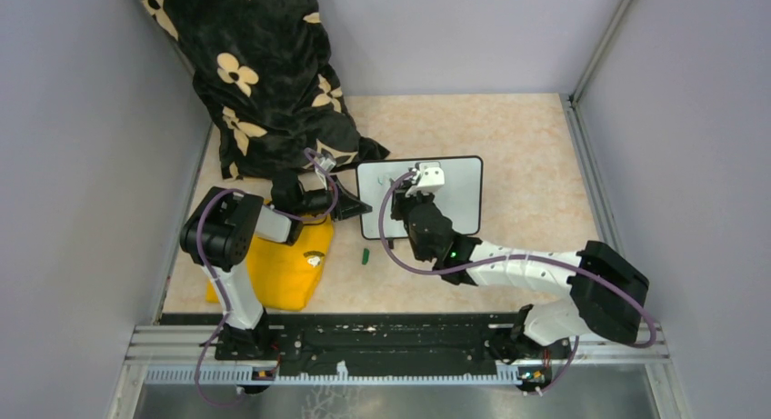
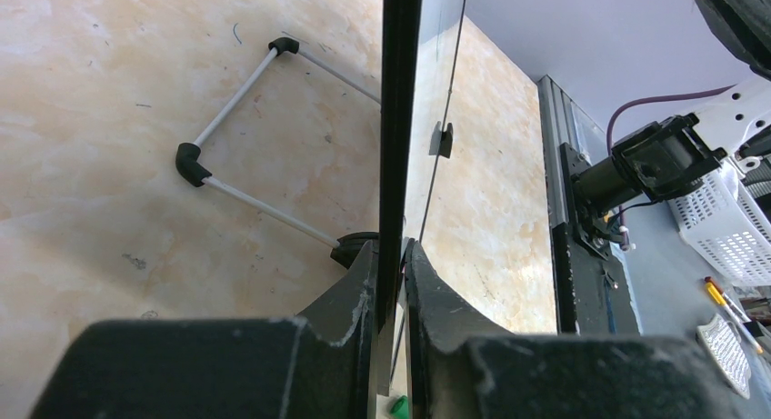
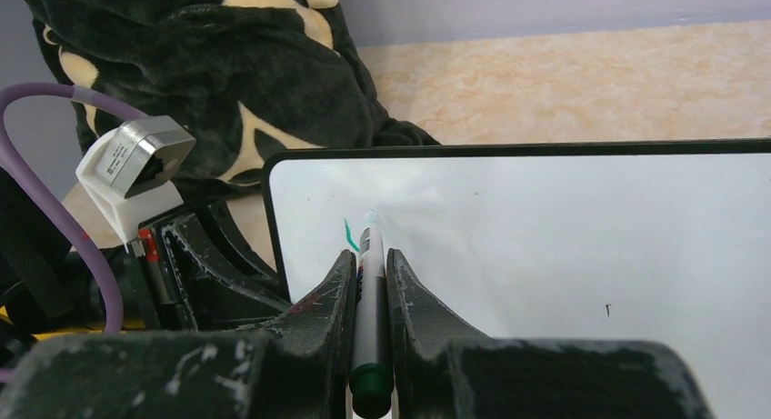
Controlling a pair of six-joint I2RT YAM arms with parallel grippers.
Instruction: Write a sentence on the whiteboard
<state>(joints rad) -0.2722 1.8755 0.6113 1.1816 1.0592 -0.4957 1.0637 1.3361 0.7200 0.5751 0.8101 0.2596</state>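
The whiteboard point(image 1: 459, 187) stands on the table, white with a thin black frame. My left gripper point(image 1: 350, 205) is shut on its left edge; in the left wrist view the board point(image 2: 400, 119) shows edge-on between the jaws of that gripper point(image 2: 389, 255). My right gripper point(image 1: 414, 187) is in front of the board's upper left part, shut on a green-capped marker point(image 3: 368, 301). The marker tip is at the board point(image 3: 545, 237), next to one short green stroke point(image 3: 349, 237). No written words show. The right gripper point(image 3: 368, 260) holds the marker pointing forward at the board between its fingers.
A black blanket with cream flowers point(image 1: 264, 74) lies at the back left, touching the board's corner. A yellow cloth point(image 1: 282, 269) lies under the left arm. A green marker cap point(image 1: 365, 255) lies on the table by the board. A white rod stand point(image 2: 232, 101) shows behind the board.
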